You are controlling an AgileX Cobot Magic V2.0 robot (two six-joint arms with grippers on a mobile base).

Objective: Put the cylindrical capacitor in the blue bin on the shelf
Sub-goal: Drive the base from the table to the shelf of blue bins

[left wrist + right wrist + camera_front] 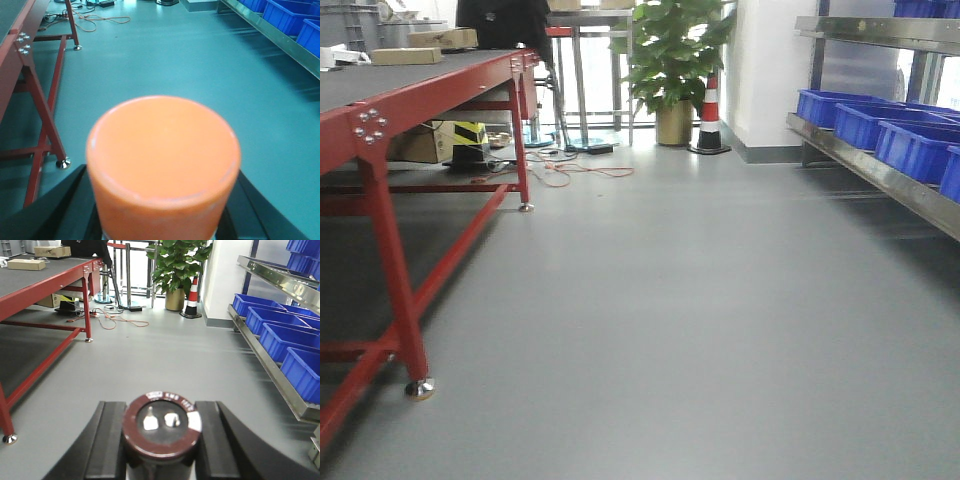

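In the right wrist view my right gripper (161,432) is shut on the cylindrical capacitor (161,425), a dark maroon cylinder with two metal terminals on its end face, held above the grey floor. In the left wrist view my left gripper (162,210) is shut on a large orange cylinder (162,155) that fills the lower middle of the view. The steel shelf (265,360) with blue bins (280,337) runs along the right. It also shows in the front view (880,175) with blue bins (865,120). Neither gripper shows in the front view.
A red-framed workbench (390,110) with cardboard boxes (440,40) stands at the left. A potted plant (672,70), a striped traffic cone (709,115) and cables (570,165) on the floor lie at the far end. Grey floor (670,300) lies between bench and shelf.
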